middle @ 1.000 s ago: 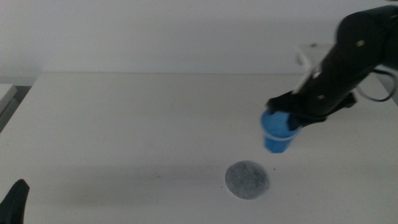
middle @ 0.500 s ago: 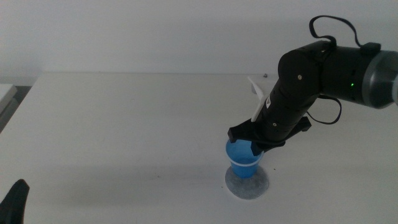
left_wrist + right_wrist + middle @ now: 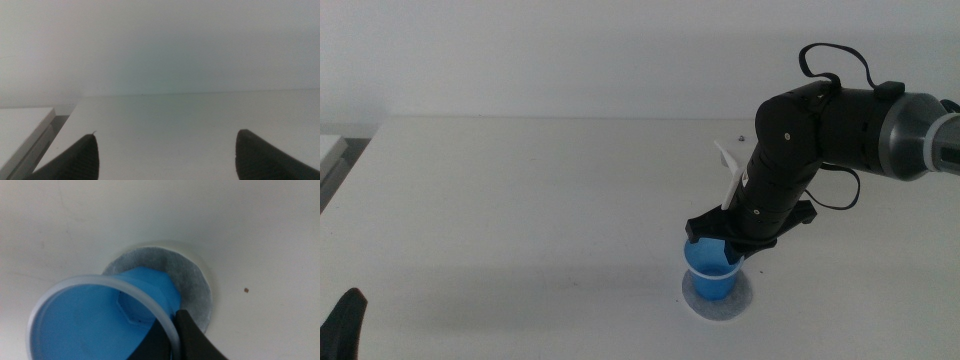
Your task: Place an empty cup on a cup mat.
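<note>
The blue cup (image 3: 710, 268) is upright and empty, with its base over the middle of the grey speckled cup mat (image 3: 720, 301) near the table's front. I cannot tell whether it rests on the mat or hangs just above it. My right gripper (image 3: 724, 246) is shut on the cup's rim from above, one jaw inside and one outside. The right wrist view shows the cup (image 3: 100, 320), the mat (image 3: 192, 282) under its base and the right gripper (image 3: 172, 337) on the rim. My left gripper (image 3: 345, 325) waits at the bottom left corner, and the left wrist view shows it (image 3: 167, 134) open and empty.
The white table (image 3: 520, 200) stretches left and back from the mat. A pale flat object (image 3: 328, 152) lies beyond the table's left edge and also shows in the left wrist view (image 3: 22, 130). A white strip (image 3: 728, 165) sticks out from the right arm.
My right gripper carried the cup from the right, down and leftward to over the mat, then lowered it further toward the mat. The left gripper stayed still.
</note>
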